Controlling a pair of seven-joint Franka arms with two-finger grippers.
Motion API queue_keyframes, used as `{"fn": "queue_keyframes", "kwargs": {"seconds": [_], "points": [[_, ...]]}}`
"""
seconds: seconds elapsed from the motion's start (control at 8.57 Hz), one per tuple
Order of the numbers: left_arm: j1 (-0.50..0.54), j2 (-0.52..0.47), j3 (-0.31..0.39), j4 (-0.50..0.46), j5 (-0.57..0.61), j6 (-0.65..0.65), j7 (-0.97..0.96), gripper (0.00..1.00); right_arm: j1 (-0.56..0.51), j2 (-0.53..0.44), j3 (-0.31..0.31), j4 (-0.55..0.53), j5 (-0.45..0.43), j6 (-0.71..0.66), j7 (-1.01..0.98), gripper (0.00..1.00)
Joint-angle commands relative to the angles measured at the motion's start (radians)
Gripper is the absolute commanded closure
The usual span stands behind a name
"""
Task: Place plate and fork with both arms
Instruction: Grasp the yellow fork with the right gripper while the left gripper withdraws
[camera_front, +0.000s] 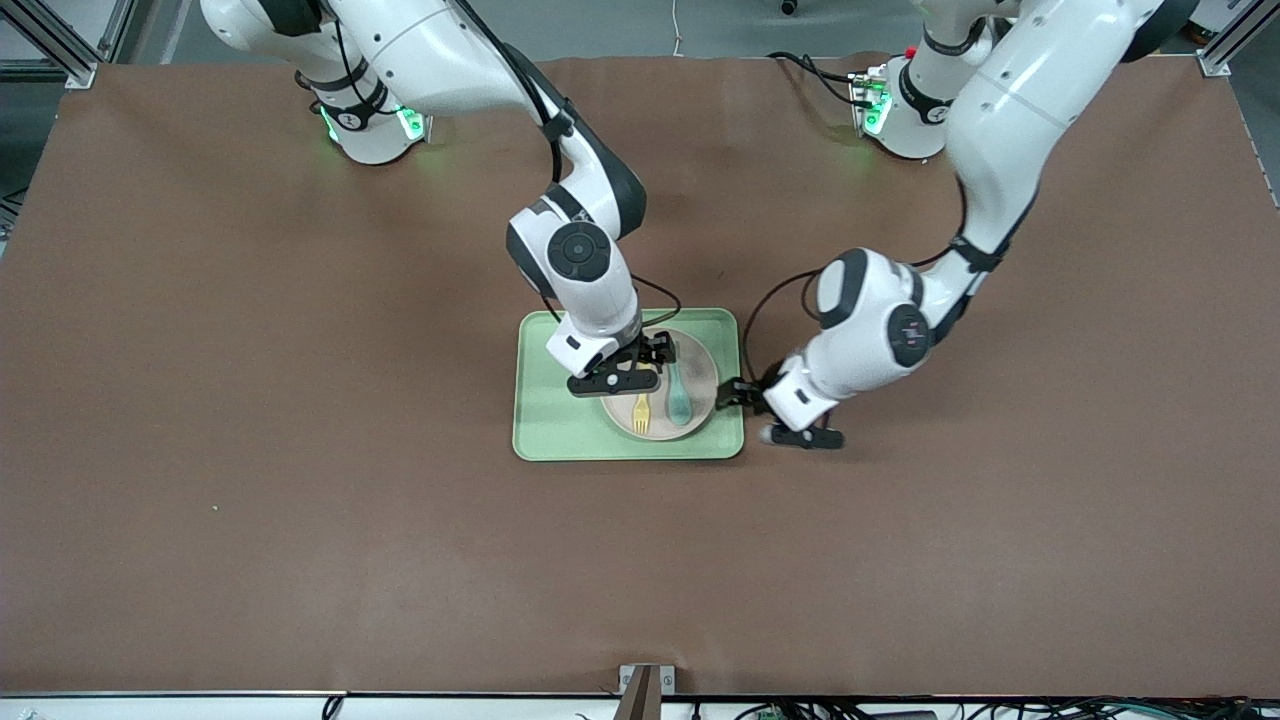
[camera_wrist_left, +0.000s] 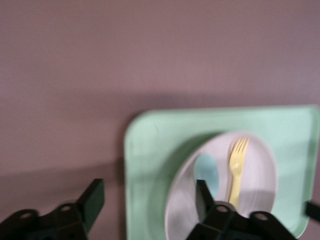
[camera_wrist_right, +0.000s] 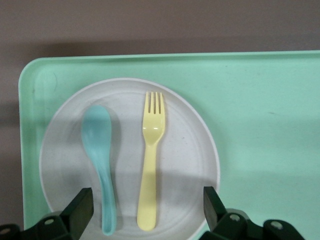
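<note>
The beige plate (camera_front: 702, 368) lies on the light green tray (camera_front: 560, 410), at the tray's end toward the left arm. On the plate the yellow fork (camera_front: 641, 411) rests beside a teal spoon (camera_front: 679, 393). My right gripper (camera_front: 638, 384) hangs open just over the plate. In the right wrist view the handles of the fork (camera_wrist_right: 151, 160) and the spoon (camera_wrist_right: 100, 145) lie between its spread fingers, untouched. My left gripper (camera_front: 762, 410) is low at the tray's edge, open. In the left wrist view it straddles the tray's rim (camera_wrist_left: 131, 165) and the plate's rim (camera_wrist_left: 175, 200), and nothing is held.
Brown table covering (camera_front: 300, 450) stretches all round the tray. Both arm bases with green lights stand along the edge farthest from the front camera. The right arm's forearm hangs over the tray's edge farthest from the camera.
</note>
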Motion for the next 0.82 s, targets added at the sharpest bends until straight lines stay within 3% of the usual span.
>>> {"fn": "queue_keyframes", "kwargs": {"seconds": [0.0, 0.23, 0.35, 0.58, 0.7], "points": [[0.129, -0.154, -0.007, -0.027, -0.004, -0.071, 0.013, 0.01, 0.025, 0.044, -0.012, 0.024, -0.003, 0.029, 0.048, 0.12], [0.227, -0.262, -0.001, -0.030, -0.002, -0.111, 0.008, 0.01, 0.061, 0.058, -0.030, 0.032, -0.031, 0.025, 0.080, 0.15], [0.266, -0.322, 0.005, -0.028, 0.014, -0.180, 0.002, 0.01, 0.075, 0.061, -0.035, 0.032, -0.096, 0.022, 0.135, 0.17], [0.358, -0.445, 0.009, -0.025, 0.164, -0.322, -0.002, 0.01, 0.081, 0.103, -0.033, 0.052, -0.187, 0.020, 0.233, 0.17], [0.345, -0.514, 0.078, -0.023, 0.169, -0.402, 0.002, 0.01, 0.083, 0.110, -0.032, 0.057, -0.188, 0.015, 0.249, 0.17]]}}
